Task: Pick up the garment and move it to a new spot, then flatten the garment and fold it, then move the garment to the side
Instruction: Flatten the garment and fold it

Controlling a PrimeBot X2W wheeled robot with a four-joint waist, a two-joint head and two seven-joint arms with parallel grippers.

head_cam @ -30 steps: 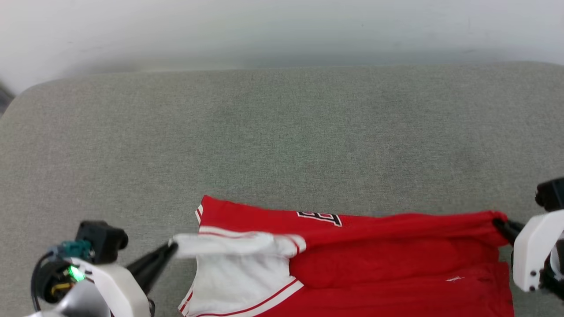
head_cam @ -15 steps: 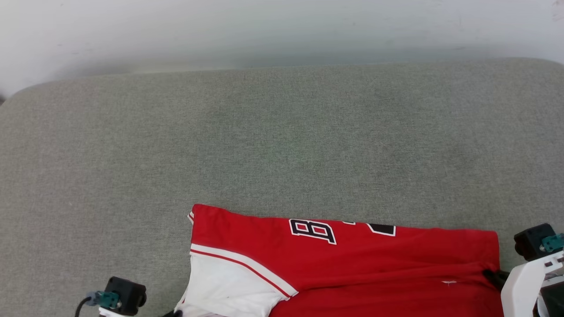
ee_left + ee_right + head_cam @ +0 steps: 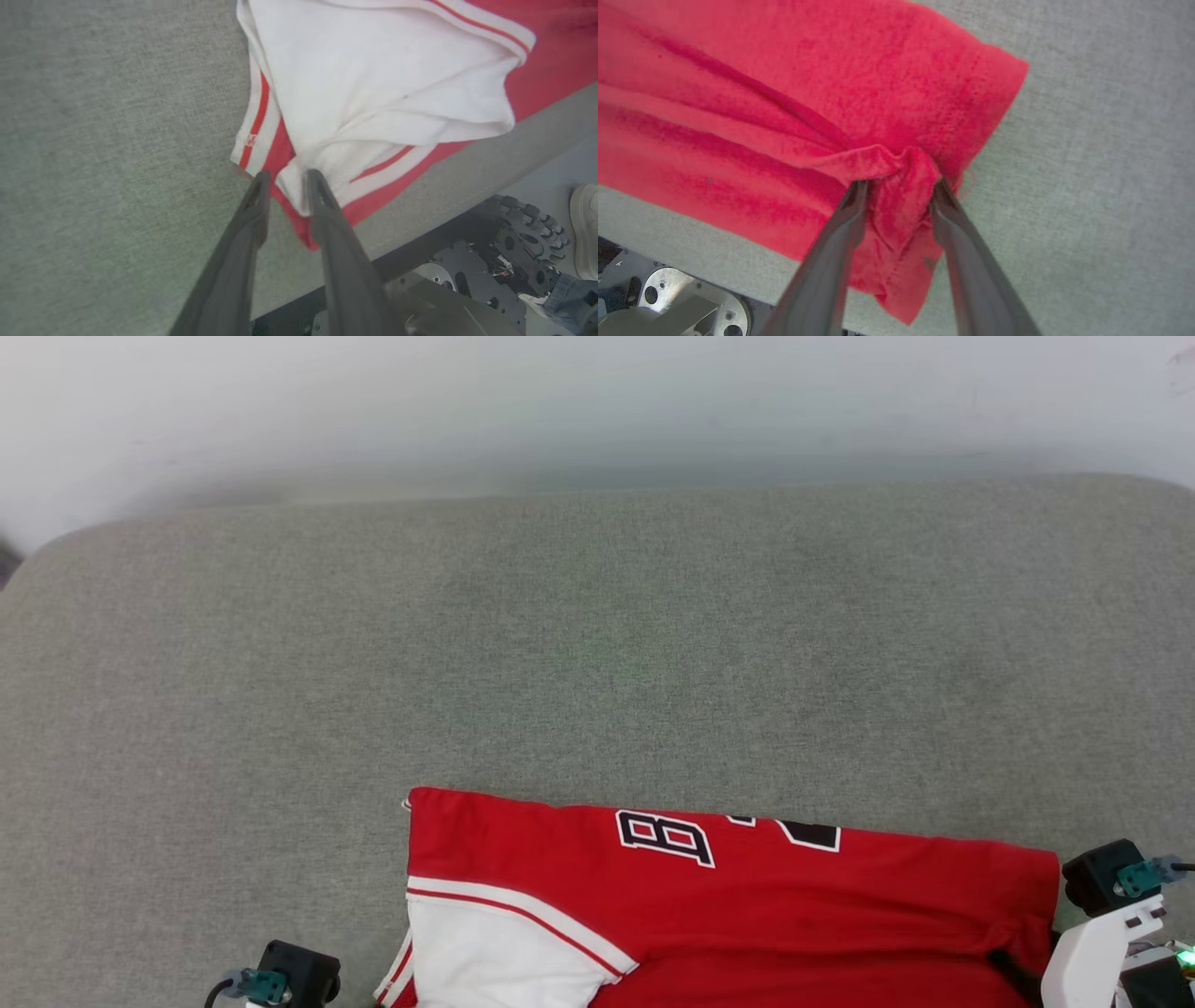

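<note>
In the head view, the shirt (image 3: pixel 747 896) lies at the near edge of the grey worktop (image 3: pixel 597 644); it looks soft, light and limp, best taken by its corners. In the left wrist view, the left hand (image 3: pixel 286 176) reaches low, fingers slightly parted about the white sleeve (image 3: pixel 373 84) hem. In the right wrist view, the right hand (image 3: pixel 899 184) stands wider open, a bunched red corner between its fingers.
</note>
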